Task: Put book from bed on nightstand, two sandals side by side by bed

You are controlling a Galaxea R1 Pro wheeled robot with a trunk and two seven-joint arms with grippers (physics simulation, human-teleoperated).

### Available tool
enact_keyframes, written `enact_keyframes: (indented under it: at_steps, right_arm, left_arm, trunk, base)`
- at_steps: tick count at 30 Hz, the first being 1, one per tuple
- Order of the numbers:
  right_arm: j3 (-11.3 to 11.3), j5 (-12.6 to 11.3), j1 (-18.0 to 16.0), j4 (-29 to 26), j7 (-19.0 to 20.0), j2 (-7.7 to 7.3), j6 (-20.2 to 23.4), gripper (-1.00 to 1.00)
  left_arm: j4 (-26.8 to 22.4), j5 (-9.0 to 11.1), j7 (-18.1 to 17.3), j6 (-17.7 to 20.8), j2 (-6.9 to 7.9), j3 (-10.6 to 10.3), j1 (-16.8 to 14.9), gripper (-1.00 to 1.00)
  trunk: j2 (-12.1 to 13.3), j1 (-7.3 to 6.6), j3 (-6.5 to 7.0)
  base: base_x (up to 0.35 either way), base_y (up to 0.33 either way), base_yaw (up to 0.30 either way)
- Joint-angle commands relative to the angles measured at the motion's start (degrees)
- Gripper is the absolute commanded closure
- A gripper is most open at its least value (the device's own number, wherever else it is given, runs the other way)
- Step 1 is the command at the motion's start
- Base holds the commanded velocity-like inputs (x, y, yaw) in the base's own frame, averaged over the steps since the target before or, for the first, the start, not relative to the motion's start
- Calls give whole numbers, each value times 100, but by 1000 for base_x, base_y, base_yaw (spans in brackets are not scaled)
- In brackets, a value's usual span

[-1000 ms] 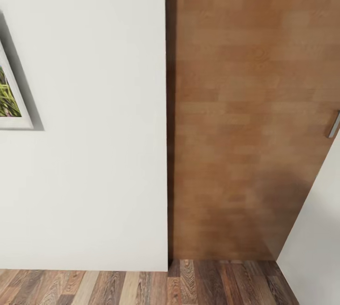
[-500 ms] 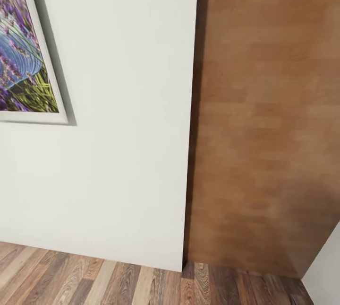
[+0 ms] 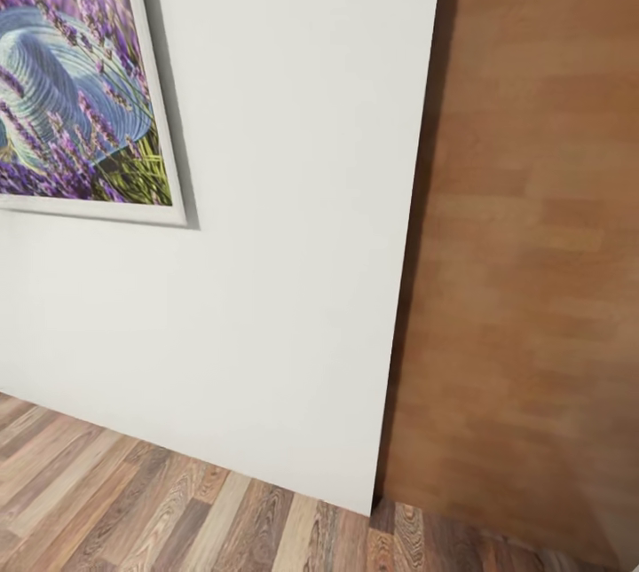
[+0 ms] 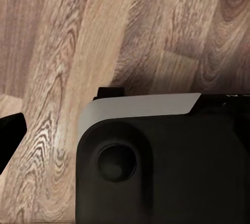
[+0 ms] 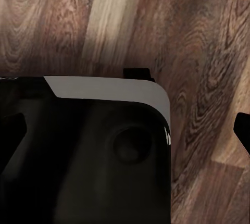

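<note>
Evidently the head view has swung leftward: the lavender picture now fills more of the white wall, the wooden door sliding right. Book, bed and sandals remain unsighted; I cannot tell either claw's state.

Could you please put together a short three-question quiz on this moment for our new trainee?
1. True or false: the lavender picture hangs on the white wall.
2. What stands to the right of the wall in the head view: (a) a window, (b) a brown wooden door, (c) a bed?
3. What surface do both wrist cameras look down on?

Key: 1 true. 2 b. 3 the wood-plank floor.
</note>
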Motion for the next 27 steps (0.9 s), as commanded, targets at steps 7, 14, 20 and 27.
enact_keyframes:
  at_steps: [7,14,20,27]
  right_arm:
    - [-3,-4,-1,2,6,-1,-17,-100]
    - [-2,-5,-1,4,6,-1,-17,-100]
    - [-2,-1,-1,0,6,-1,-17,-100]
    - [-2,-3,-1,5,6,-1,-17,-100]
  left_arm:
    - [-3,4,0,-13,-7,0,0,-100]
    - [-3,4,0,-12,-8,0,0,-100]
    - [-3,4,0,-10,-8,0,0,-100]
    - [-5,3,0,-10,-8,0,0,-100]
  trunk:
    - [-3,0,-5]
    - [-3,0,-5]
    - [-3,0,-5]
    - [-3,0,-5]
  base:
    - [0,0,293]
    - [0,0,293]
    - [0,0,293]
    - [0,0,293]
